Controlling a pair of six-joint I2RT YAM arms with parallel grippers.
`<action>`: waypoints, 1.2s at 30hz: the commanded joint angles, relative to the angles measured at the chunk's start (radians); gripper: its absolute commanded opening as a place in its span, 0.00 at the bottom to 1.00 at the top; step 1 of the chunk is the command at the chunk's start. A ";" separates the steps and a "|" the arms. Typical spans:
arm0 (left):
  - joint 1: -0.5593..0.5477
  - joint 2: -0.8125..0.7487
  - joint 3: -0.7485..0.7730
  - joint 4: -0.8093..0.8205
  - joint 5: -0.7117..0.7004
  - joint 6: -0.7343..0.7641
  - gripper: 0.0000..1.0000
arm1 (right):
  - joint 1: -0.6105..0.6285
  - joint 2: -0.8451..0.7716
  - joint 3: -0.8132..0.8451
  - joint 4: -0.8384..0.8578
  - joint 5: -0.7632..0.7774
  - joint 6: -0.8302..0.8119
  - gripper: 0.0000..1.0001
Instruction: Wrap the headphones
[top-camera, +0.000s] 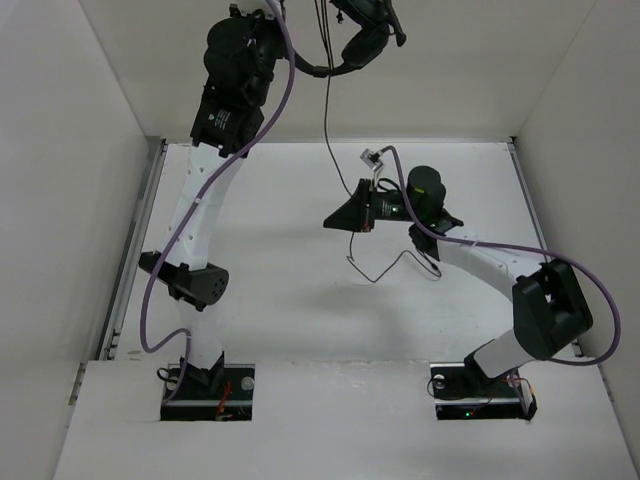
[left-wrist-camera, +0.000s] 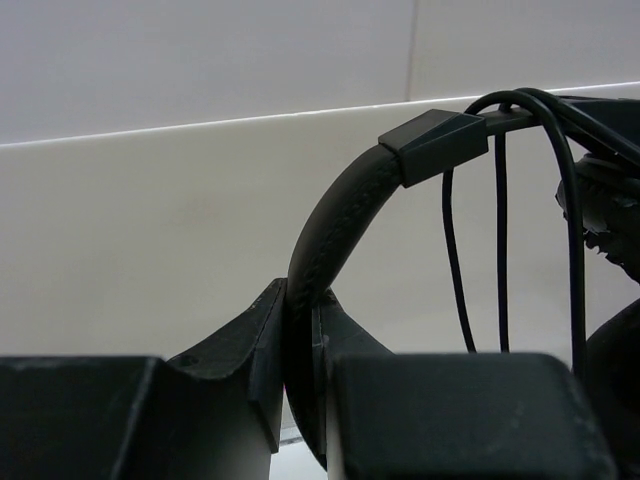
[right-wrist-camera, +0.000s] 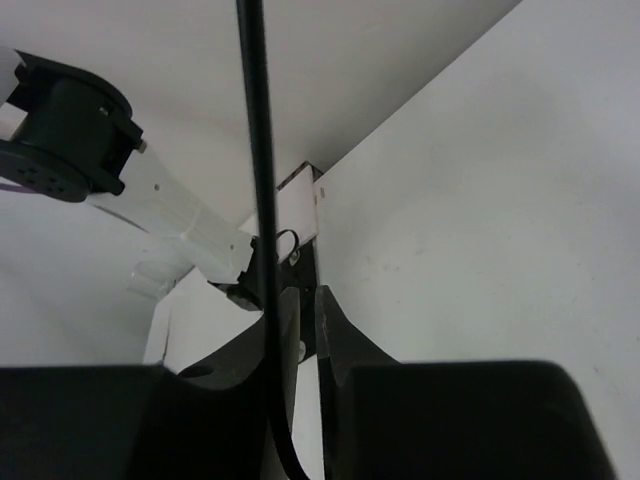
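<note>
Holding the headphones (top-camera: 362, 40) high at the top centre of the overhead frame, the left gripper (left-wrist-camera: 300, 345) had its jaws pressed shut on the padded headband (left-wrist-camera: 335, 215), which rose out of the pinch and curved to the upper right of the left wrist view. Several strands of the thin cable (left-wrist-camera: 500, 240) hung over the band just past the slider block (left-wrist-camera: 435, 143).

In the overhead view one strand dropped straight down to the right gripper (top-camera: 347, 215) near the middle of the frame. Its fingers stood almost together with the cable (right-wrist-camera: 257, 150) running down into the narrow gap, so it looked closed on the cable, though how firmly could not be told. Below it, loose cable trailed in a bend onto the table (top-camera: 280, 300).

The step in hand seemed to be laying another turn round the headband. Doing it well would call for:
- the left arm holding the band steady and not twisting it;
- the right gripper carrying the cable round the band under light tension, so the turn sits beside those already there;
- letting slack feed up from the table without snagging;
- keeping clear of the earcups, which were only partly visible.
</note>
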 joint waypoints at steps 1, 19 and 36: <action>0.015 -0.025 -0.032 0.192 -0.094 0.075 0.03 | 0.006 -0.044 0.012 -0.028 -0.032 -0.075 0.16; 0.067 -0.090 -0.438 0.333 -0.141 0.247 0.02 | -0.023 -0.090 0.339 -0.545 -0.051 -0.481 0.00; -0.002 -0.172 -0.699 0.188 -0.043 0.257 0.01 | -0.098 -0.035 0.834 -1.139 0.440 -1.256 0.00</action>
